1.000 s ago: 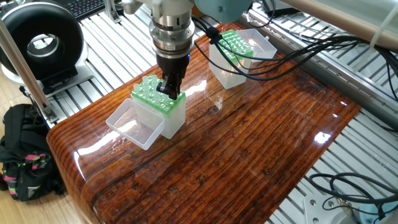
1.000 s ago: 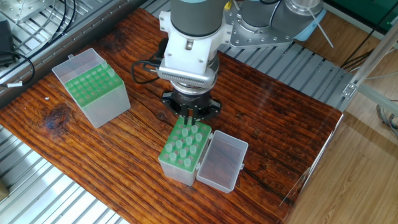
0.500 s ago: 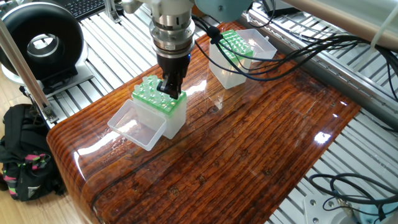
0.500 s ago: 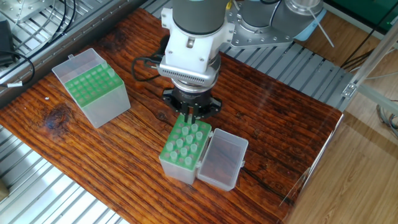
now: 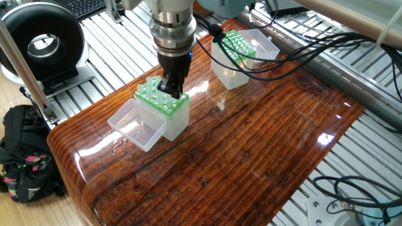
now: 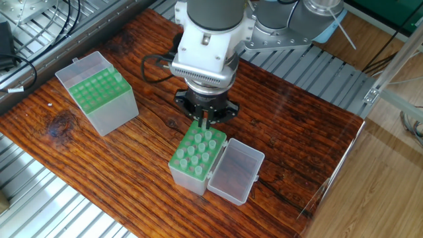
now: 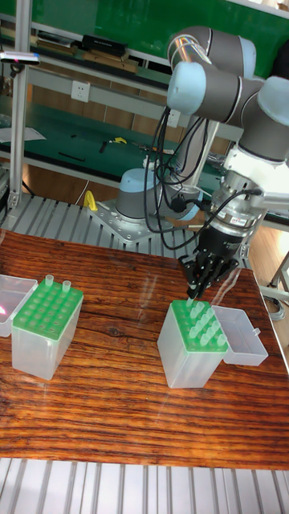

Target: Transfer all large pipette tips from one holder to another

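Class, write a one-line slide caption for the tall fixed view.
UR5 gripper over the nearer tip box; second box holds two large pipette tips.

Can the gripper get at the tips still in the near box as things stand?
Probably yes: the gripper is right over that box's green rack, its lid hangs open sideways, and nothing stands between.

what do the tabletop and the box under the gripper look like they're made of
The tabletop looks like dark reddish wood, or a wood-grain veneer, under a glossy lacquer: streaked grain with bright light reflections. The box under the gripper looks like frosted translucent plastic, its hinged lid open, topped by an opaque green plastic rack holding whitish translucent pipette tips.
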Motion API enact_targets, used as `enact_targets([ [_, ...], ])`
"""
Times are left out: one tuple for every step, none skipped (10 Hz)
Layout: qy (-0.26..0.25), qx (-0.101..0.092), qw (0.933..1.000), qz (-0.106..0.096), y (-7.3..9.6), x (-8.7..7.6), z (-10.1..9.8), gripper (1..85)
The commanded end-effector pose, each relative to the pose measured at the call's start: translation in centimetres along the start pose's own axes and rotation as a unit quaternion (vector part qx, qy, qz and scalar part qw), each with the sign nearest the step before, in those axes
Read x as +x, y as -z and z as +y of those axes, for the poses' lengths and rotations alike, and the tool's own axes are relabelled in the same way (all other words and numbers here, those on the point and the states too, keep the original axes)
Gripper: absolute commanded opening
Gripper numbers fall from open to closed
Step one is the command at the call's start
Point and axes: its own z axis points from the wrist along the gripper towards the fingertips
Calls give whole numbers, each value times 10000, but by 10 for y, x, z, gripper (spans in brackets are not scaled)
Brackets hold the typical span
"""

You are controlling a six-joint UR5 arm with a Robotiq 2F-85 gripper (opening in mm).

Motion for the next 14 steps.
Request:
enact_targets([
  [-39,-17,10000,-30,26,-2,2,93],
  [-38,12,10000,-60,34,-5,2,93],
  [-36,62,9999,-80,43,-8,2,93],
  [-43,68,9999,-94,50,-10,3,93],
  [-52,40,9999,-106,55,-10,4,93],
  [-39,-8,9999,-110,62,-10,4,93],
  [-9,-18,9999,-106,69,-9,2,93],
  [8,7,10000,-86,74,-7,-1,93],
  [24,22,10000,-80,78,-7,-2,93],
  [23,7,10000,-86,81,-7,-2,93],
  [22,-20,10000,-81,87,-8,-2,93],
  [21,-43,10000,-66,93,-7,-2,93],
  [52,-52,10000,-45,98,-7,-4,93],
  [74,-82,9999,-33,102,-6,-7,93],
])
